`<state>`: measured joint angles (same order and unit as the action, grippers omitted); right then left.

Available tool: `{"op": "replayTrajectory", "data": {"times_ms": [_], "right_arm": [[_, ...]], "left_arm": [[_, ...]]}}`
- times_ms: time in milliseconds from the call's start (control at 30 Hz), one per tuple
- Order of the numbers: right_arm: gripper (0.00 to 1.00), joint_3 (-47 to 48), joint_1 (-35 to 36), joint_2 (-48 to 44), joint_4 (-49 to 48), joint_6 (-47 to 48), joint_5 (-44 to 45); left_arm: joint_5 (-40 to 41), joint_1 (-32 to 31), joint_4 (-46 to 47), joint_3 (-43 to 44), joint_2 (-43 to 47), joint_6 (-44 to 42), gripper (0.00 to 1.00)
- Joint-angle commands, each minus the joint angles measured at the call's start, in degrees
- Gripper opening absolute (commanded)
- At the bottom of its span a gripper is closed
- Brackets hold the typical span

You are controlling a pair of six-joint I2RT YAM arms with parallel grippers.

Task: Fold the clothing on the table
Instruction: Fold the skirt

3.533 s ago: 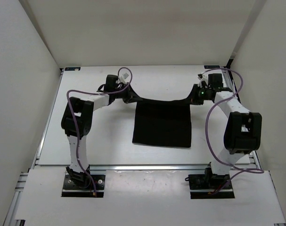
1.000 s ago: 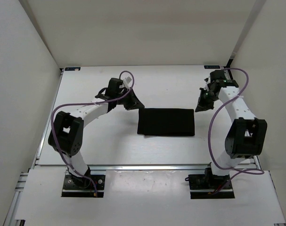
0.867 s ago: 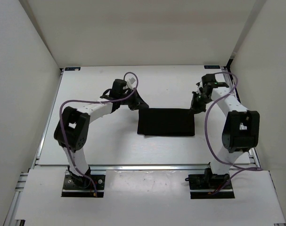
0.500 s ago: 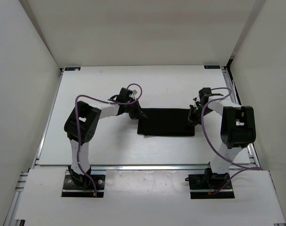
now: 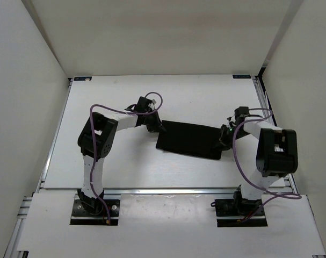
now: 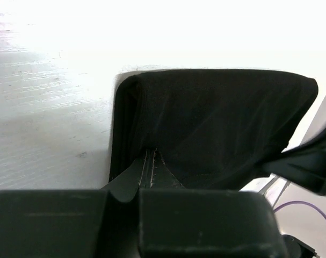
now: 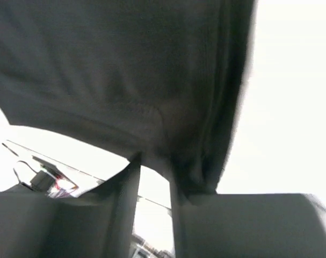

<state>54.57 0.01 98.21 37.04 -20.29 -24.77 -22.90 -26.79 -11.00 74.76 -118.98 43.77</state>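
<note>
A large flat white rectangular table [image 5: 98, 166] with metal rails along its edges spreads under and all round the small plain black soft fabric garment [image 5: 189, 138]. The garment lies folded into a broad band, slightly slanted, with its right end nearer the arm bases than its left.

At the garment's left end the black two-finger left gripper [image 5: 158, 128] is pressed together. The left wrist view shows a seamed tuck of the cloth [image 6: 205, 123] nipped between its fingers [image 6: 122, 194].

At the garment's right end the black two-finger right gripper [image 5: 223, 141] stands slightly spread. In the right wrist view light shows through the slot between its fingers [image 7: 155, 169], and the cloth [image 7: 114, 70] lies under and beyond their tips.
</note>
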Motion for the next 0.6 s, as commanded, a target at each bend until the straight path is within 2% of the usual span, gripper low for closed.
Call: {"op": "replayTrajectory", "data": {"times_ms": [0, 33, 100, 200, 367, 567], "right_arm": [[0.36, 3.00, -4.48, -7.68, -2.58, 1.83, -0.87], [0.42, 3.70, -6.49, -9.17, -2.84, 1.92, -1.76], [0.47, 4.14, -9.06, -9.71, -2.50, 3.06, -1.77], [0.49, 3.97, -11.08, -7.35, -0.83, 4.74, -0.01], [0.52, 0.29, -9.77, -4.18, -3.62, 5.09, 0.17], [0.53, -1.30, -7.40, -1.63, -8.64, 3.33, -1.07]], "left_arm": [[1.63, 1.12, -1.74, 0.74, 3.12, -1.49, 0.00], [0.76, 1.47, -1.65, 0.65, 4.27, -0.97, 0.00], [-0.83, 2.52, -1.21, 0.12, 6.64, -0.44, 0.00], [-2.50, 3.75, -1.12, -1.54, 10.94, -0.88, 0.00], [-2.59, 6.48, -0.25, -7.69, 14.91, -0.35, 0.00], [0.39, 8.86, 0.02, -13.59, 14.92, -2.37, 0.00]]}}
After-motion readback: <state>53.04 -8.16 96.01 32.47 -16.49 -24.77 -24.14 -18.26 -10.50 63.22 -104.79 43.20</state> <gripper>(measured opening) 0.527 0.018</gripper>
